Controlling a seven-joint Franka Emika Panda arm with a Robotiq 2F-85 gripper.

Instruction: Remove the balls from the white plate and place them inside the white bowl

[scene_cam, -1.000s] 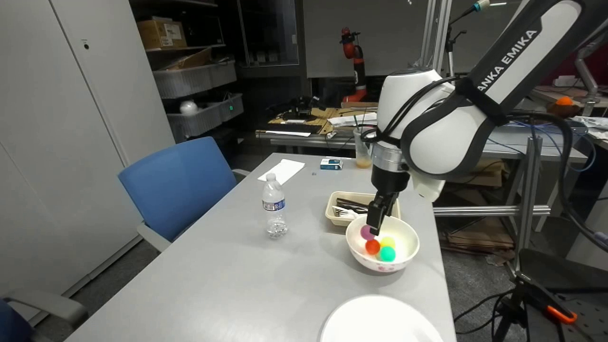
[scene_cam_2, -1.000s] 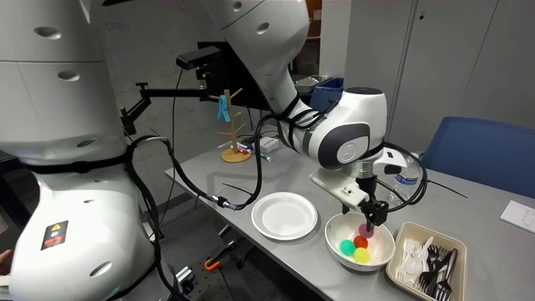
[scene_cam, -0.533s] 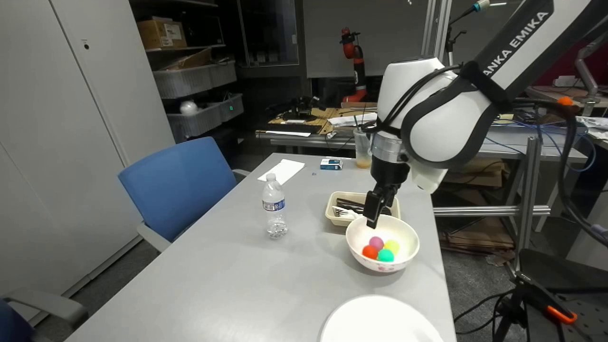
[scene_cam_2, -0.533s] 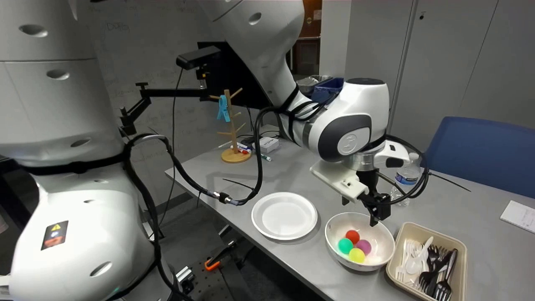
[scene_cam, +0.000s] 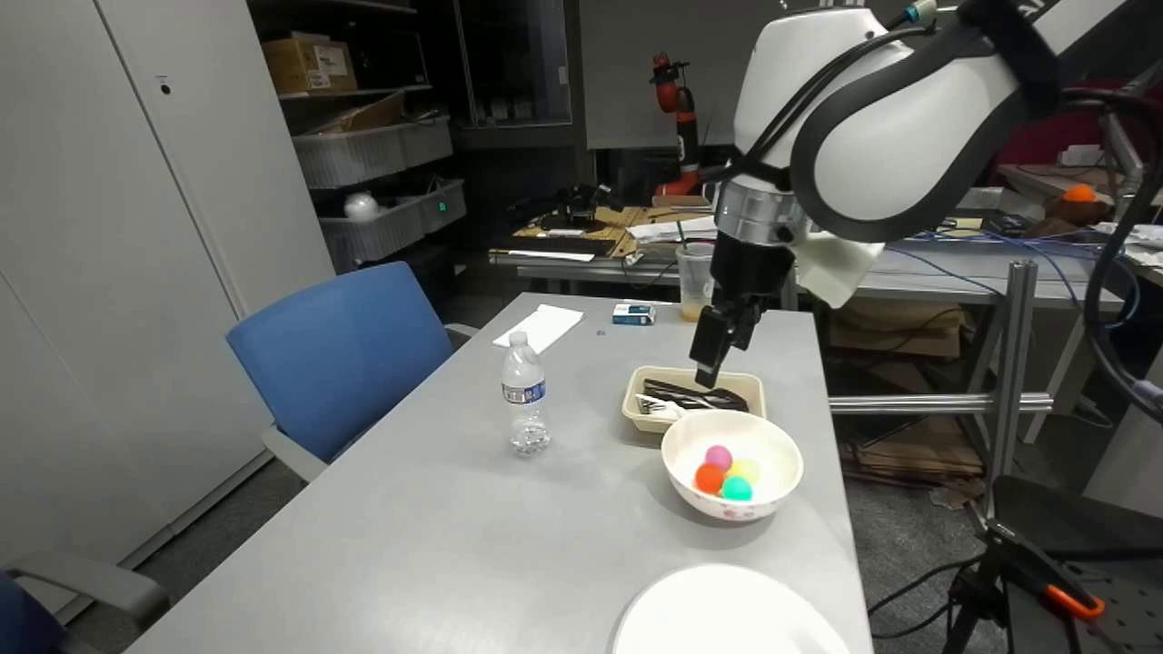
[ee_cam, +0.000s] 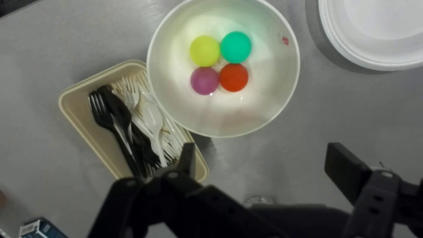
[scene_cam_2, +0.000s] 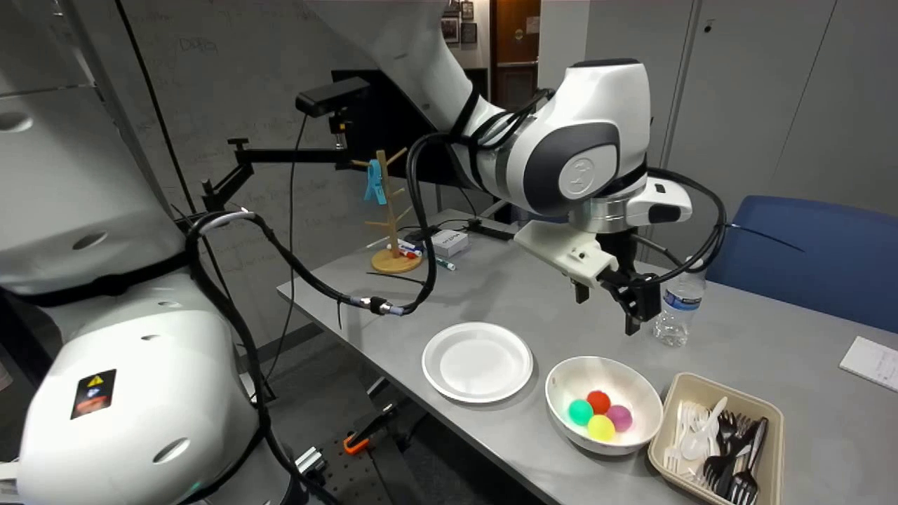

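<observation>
Note red ball (ee_cam: 234,77), purple ball (ee_cam: 205,81), green ball (ee_cam: 236,47) + yellow ball (ee_cam: 205,51) all in bowl (ee_cam: 261,109), w/ none on plate (scene_cam_2: 477,361); judge job prob. done. See gripper (ee_cam: 260,157) spread wide, holding nothing, higher than bowl rim & apart from balls. Expect little trouble from lifting straight up. Beware low sideways pass: could clip rim, tip bowl & send balls, being round + loose, rolling across worktop (scene_cam: 436,545). Could also shove bowl into tray (ee_cam: 81,109), as just beside it (touching or not, can't tell). Avoid closing low over tray: might hook cutlery (ee_cam: 142,142) & drag tray against bowl. Watch bottle (scene_cam: 524,395), seen in both exterior views: looks like thin plastic, so prob. topples if brushed. Don't reach into bowl for tidying: no need, & might pop ball out over rim.
</observation>
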